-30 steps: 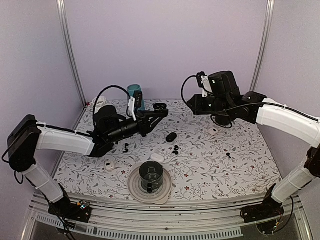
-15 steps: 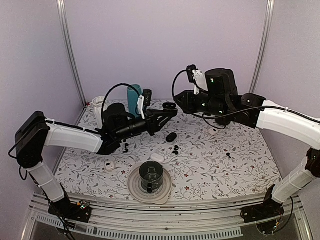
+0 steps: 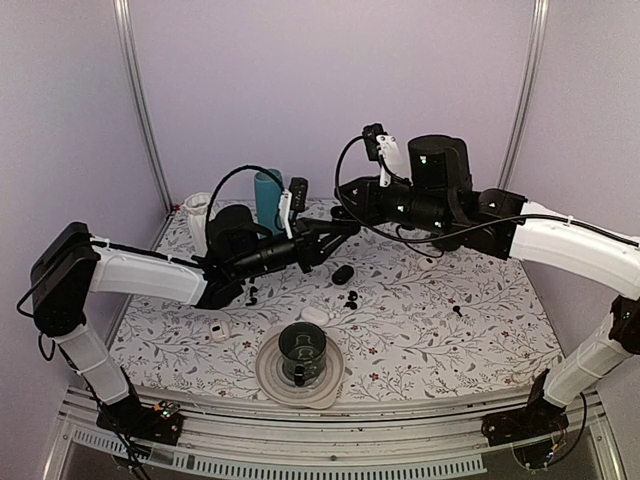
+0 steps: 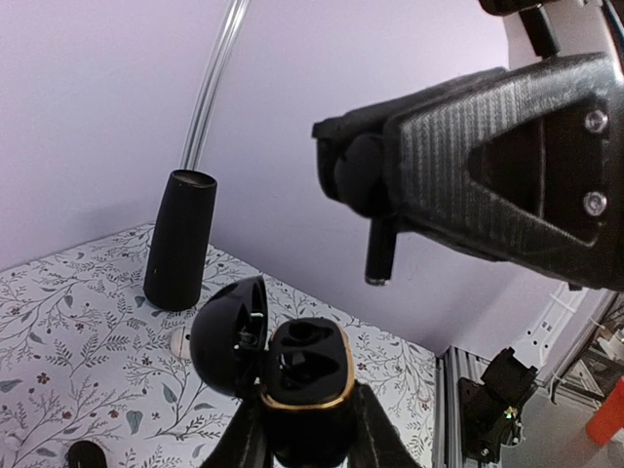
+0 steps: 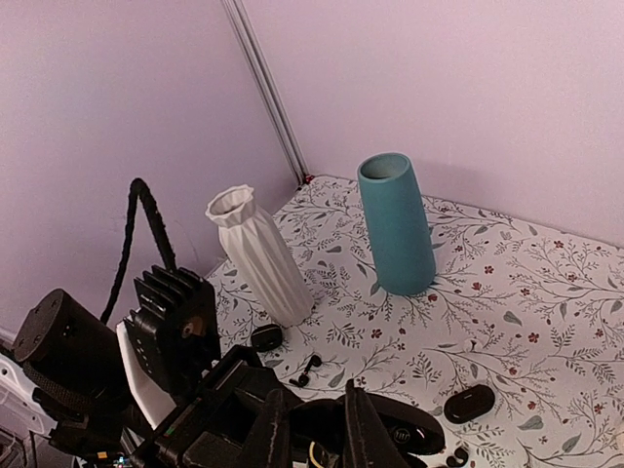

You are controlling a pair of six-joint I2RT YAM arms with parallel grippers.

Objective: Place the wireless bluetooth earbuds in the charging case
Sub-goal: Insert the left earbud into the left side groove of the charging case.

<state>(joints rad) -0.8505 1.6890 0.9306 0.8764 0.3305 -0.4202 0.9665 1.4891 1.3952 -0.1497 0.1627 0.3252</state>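
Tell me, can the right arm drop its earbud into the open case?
Probably yes: the right pincer holds the earbud close above the open case, and nothing sits between them.

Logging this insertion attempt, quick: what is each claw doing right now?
Left claw: shut on the open charging case.
Right claw: shut on an earbud.

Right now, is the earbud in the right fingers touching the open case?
Apart: left wrist view shows the earbud hanging above the case with a clear gap.

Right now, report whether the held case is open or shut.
Open: the charging case has its lid swung back, exposing its wells.
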